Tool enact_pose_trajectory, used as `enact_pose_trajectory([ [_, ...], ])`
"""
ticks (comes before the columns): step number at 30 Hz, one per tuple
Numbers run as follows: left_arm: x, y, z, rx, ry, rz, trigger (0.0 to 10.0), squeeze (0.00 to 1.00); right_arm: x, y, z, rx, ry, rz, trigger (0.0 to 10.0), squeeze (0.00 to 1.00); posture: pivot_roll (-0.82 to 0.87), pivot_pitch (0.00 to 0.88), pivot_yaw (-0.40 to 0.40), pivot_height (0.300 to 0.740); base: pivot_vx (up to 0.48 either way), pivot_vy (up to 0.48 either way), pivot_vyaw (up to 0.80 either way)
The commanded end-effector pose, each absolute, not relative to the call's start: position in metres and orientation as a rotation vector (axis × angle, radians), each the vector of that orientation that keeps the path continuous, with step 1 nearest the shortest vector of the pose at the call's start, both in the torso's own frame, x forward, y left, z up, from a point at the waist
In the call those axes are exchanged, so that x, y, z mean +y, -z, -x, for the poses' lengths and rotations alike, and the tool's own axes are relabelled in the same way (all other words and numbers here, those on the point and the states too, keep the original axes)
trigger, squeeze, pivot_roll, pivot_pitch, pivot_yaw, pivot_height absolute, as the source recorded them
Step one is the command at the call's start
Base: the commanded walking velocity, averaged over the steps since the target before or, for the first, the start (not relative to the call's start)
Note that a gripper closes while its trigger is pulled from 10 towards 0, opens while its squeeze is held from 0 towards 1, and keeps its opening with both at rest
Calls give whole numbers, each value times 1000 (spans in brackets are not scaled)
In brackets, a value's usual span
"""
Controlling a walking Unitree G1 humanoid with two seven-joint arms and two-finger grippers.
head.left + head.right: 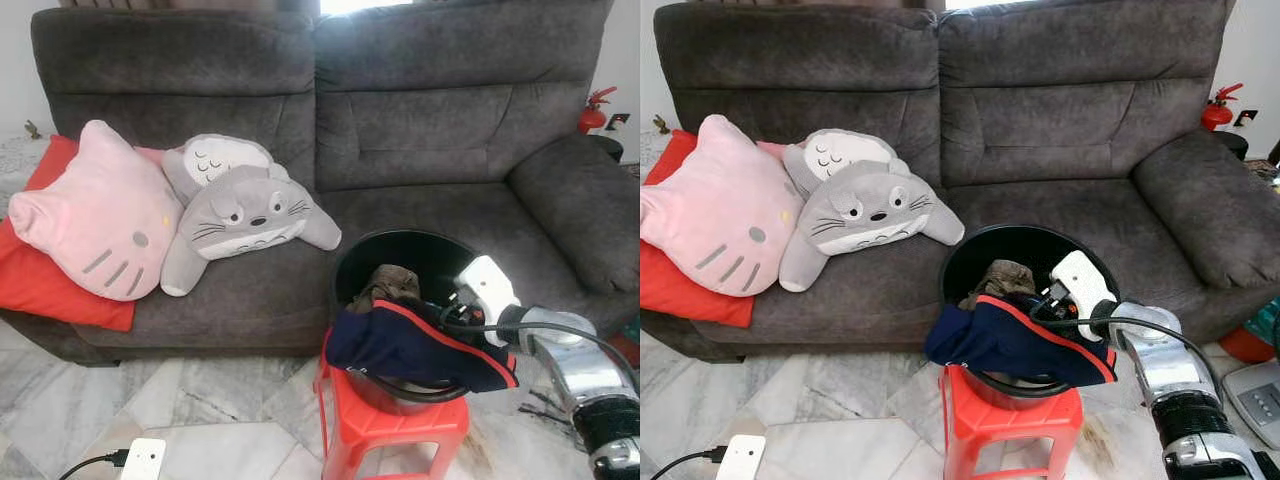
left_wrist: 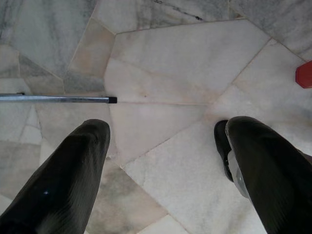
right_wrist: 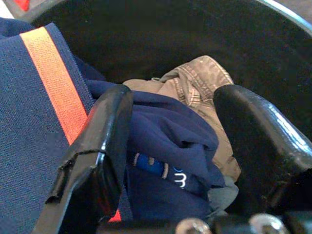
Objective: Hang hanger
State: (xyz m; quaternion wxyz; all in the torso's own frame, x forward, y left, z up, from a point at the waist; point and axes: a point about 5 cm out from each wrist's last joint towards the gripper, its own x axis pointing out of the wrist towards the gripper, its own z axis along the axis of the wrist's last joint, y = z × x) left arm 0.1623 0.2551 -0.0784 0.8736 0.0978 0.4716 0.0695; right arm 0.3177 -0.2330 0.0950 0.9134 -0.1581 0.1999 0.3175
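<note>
A black bucket (image 1: 400,238) stands on a red plastic stool (image 1: 390,425) in front of the sofa. A navy garment with a red stripe (image 1: 400,345) hangs over the bucket's near rim, and a khaki garment (image 3: 195,83) lies inside. My right gripper (image 3: 170,97) reaches into the bucket from the right. It is open, with its fingers on either side of a fold of the navy cloth. My left gripper (image 2: 163,129) hangs open above the marble floor, holding nothing.
A dark grey sofa (image 1: 450,130) fills the back, with a pink cat cushion (image 1: 95,215), a grey plush (image 1: 245,210) and a red cushion (image 1: 40,280) on its left seat. A white camera housing sits on my left gripper. A thin metal rod (image 2: 58,99) lies near the left gripper.
</note>
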Motion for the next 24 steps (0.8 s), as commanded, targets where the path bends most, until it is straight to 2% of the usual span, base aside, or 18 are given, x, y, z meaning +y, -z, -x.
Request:
enact_pose_trajectory([
  [1,256,80,-159,1008,-146,-206,10000,0,-229,-99,-321,402,-671,334,10000,0,-185,21,37,740,0,0,0],
  [12,257,80,-159,1011,-141,-210,10000,0,-202,-132,-314,189,-857,226,10000,0,-187,20,39,740,0,0,0],
  [18,256,80,-159,1014,-138,-210,10000,0,-191,-138,-306,156,-931,216,10000,0,-187,22,38,740,0,0,0],
  [21,256,80,-159,1014,-139,-209,10000,0,-192,-138,-306,152,-907,228,10000,0,-187,22,38,740,0,0,0],
  [24,256,80,-159,1014,-139,-210,10000,0,-205,-137,-314,164,-778,253,10000,0,-190,25,39,740,0,0,0],
])
